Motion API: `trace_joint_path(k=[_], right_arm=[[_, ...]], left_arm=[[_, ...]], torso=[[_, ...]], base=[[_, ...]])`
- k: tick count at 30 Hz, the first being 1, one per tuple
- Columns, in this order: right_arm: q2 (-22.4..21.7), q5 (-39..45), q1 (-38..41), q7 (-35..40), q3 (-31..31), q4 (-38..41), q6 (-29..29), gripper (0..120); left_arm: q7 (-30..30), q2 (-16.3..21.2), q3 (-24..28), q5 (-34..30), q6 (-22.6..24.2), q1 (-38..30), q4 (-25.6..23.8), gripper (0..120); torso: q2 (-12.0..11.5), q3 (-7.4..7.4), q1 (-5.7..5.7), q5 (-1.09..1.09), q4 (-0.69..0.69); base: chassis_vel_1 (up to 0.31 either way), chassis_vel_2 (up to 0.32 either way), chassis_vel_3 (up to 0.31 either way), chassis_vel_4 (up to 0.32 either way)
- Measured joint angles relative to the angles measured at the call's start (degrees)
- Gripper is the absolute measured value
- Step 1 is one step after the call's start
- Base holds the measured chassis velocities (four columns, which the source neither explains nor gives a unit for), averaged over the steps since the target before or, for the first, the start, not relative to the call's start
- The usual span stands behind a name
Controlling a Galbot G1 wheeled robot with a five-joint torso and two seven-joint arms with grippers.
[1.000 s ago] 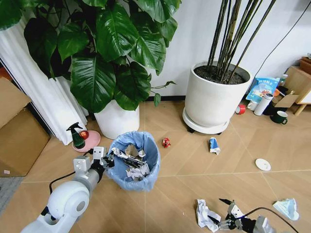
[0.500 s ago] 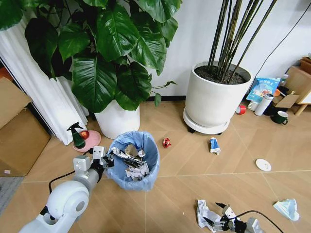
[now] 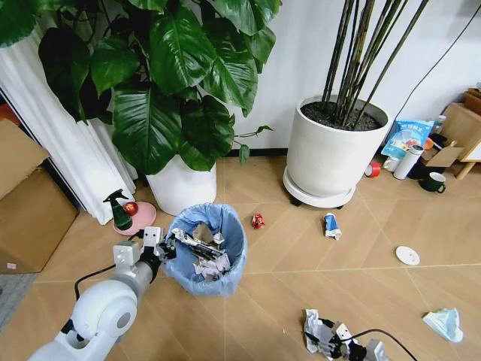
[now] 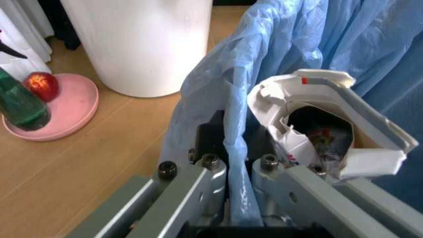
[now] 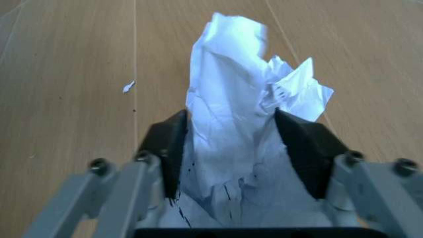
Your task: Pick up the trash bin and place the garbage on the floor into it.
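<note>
While the left gripper [image 4: 228, 171] pinches the trash bin [image 3: 214, 252] rim (steadying it), the right gripper [image 5: 241, 148] straddles crumpled paper [image 5: 231, 124], fingers not yet clenched.

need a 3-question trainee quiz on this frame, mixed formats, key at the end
1. True or false: the left gripper is clamped on the rim of the trash bin.
2. The right gripper has its fingers on either side of which item? A) face mask B) crumpled paper wad C) white round lid
3. Fill in: the pink dish with the red fruit sits on the floor beside the white plant ____.

Key:
1. True; a finger sits on each side of the blue bag at the rim.
2. B, the crumpled paper wad.
3. pot.
</note>
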Motion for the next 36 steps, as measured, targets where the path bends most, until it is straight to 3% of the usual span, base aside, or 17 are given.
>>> trace_joint_path(k=[3, 8, 12, 21, 31, 36], right_arm=[[0.5, 0.1, 0.3, 0.3, 0.2, -0.4, 0.0, 33], [1.1, 0.7, 0.8, 0.5, 0.4, -1.4, -0.1, 20], [1.3, 1.7, 1.6, 0.7, 1.3, -2.7, -0.1, 0], [1.1, 4.1, 1.3, 1.9, 2.8, -0.2, -1.1, 0], [-1.6, 8.8, 3.1, 3.8, 5.4, 11.1, -3.9, 0], [-4.4, 14.2, 5.5, 5.9, 4.9, 22.3, -8.8, 0]], left_arm=[[0.0, 0.1, -0.1, 0.0, 0.0, -0.1, 0.0, 0], [0.0, 0.1, -0.1, 0.0, 0.0, 0.0, -0.2, 0], [0.0, 0.2, -0.2, -0.1, 0.0, 0.1, -0.4, 0], [0.1, 0.1, -0.2, -0.1, 0.0, 0.2, -0.5, 0], [0.1, 0.2, -0.1, -0.1, 0.0, 0.2, -0.5, 0], [0.1, 0.6, 0.3, -0.1, 0.1, 0.2, -0.4, 0]], torso=[[0.0, 0.00, 0.00, -0.01, 0.00], [0.0, 0.00, 0.00, -0.01, 0.00], [0.0, 0.00, 0.00, -0.01, 0.00], [0.0, 0.00, 0.00, 0.00, 0.00], [0.0, 0.00, 0.00, 0.00, -0.01], [0.0, 0.00, 0.00, -0.02, 0.00]], base=[[0.000, 0.000, 0.000, 0.000], [0.000, 0.000, 0.000, 0.000], [0.000, 0.000, 0.000, 0.000], [0.000, 0.000, 0.000, 0.000], [0.000, 0.000, 0.000, 0.000], [0.000, 0.000, 0.000, 0.000]])
